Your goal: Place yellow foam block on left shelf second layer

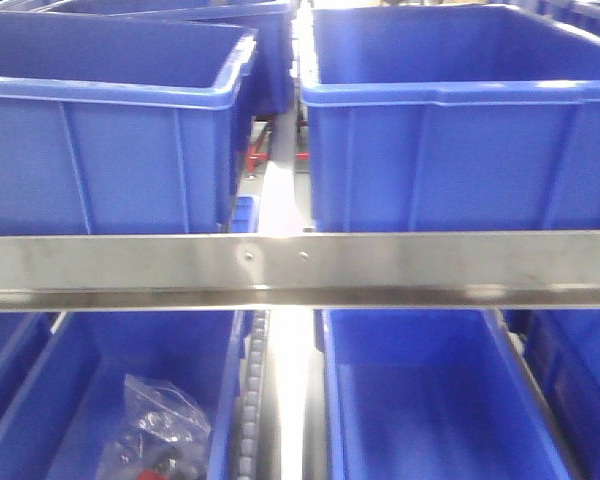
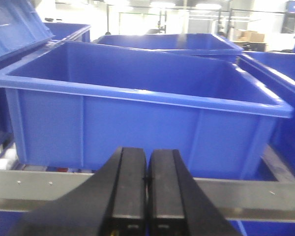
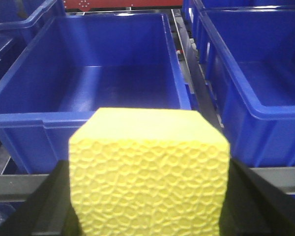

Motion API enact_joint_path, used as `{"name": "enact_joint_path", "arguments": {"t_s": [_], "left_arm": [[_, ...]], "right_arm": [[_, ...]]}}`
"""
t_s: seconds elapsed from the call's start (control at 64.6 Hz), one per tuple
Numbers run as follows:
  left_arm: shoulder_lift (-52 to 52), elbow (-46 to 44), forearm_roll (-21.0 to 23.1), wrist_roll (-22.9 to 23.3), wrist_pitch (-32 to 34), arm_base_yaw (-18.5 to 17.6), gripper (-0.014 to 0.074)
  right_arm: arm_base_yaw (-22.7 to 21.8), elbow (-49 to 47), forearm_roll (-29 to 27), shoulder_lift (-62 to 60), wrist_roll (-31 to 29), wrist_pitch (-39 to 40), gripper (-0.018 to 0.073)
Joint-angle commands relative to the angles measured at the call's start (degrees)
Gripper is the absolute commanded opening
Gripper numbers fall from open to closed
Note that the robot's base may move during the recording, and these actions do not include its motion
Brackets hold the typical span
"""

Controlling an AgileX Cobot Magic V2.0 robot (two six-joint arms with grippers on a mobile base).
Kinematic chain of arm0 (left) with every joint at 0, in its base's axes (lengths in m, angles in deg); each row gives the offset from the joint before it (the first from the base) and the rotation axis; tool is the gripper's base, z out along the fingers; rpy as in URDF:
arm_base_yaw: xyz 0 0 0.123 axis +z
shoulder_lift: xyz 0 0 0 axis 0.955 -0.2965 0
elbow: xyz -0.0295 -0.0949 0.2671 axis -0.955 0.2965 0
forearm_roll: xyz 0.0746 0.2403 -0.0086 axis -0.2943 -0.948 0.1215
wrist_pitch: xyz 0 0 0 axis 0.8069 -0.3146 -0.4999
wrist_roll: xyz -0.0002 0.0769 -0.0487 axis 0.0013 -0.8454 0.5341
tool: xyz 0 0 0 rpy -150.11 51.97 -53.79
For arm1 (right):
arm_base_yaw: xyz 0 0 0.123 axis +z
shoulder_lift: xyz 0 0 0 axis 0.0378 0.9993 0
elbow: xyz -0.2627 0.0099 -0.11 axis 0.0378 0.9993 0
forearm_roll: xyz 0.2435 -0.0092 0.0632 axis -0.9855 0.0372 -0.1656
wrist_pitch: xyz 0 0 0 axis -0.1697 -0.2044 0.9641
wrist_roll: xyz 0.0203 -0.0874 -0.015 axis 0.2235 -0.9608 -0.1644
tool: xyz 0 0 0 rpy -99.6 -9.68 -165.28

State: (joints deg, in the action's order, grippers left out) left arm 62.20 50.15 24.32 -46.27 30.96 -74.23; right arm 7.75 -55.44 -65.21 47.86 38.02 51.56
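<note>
The yellow foam block [image 3: 148, 169] fills the lower middle of the right wrist view, a bright yellow cube with a pebbled front face. My right gripper [image 3: 148, 196] is shut on it, one black finger on each side. It is held in front of an empty blue bin [image 3: 103, 83] on the shelf. My left gripper [image 2: 147, 167] is shut and empty, fingers pressed together, in front of another blue bin [image 2: 137, 98] and a metal rail [image 2: 34, 189]. Neither gripper nor the block shows in the front view.
The front view shows a metal shelf rail [image 1: 300, 262] across the middle, two blue bins above [image 1: 100, 140] [image 1: 460, 130], and blue bins below. The lower left bin holds a clear plastic bag of small parts [image 1: 155, 430]. A roller track [image 1: 280, 390] runs between the bins.
</note>
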Motion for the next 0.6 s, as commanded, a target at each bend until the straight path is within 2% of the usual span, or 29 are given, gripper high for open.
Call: {"name": "enact_joint_path", "arguments": {"t_s": [0.0,0.588], "left_arm": [[0.89,1.4,0.22,0.26,5.03,0.08,0.0136],[0.89,1.4,0.22,0.26,5.03,0.08,0.0136]], "right_arm": [[-0.17,-1.54,0.71,0.4,-0.32,5.31,0.0288],[-0.17,-1.54,0.71,0.4,-0.32,5.31,0.0288]]}}
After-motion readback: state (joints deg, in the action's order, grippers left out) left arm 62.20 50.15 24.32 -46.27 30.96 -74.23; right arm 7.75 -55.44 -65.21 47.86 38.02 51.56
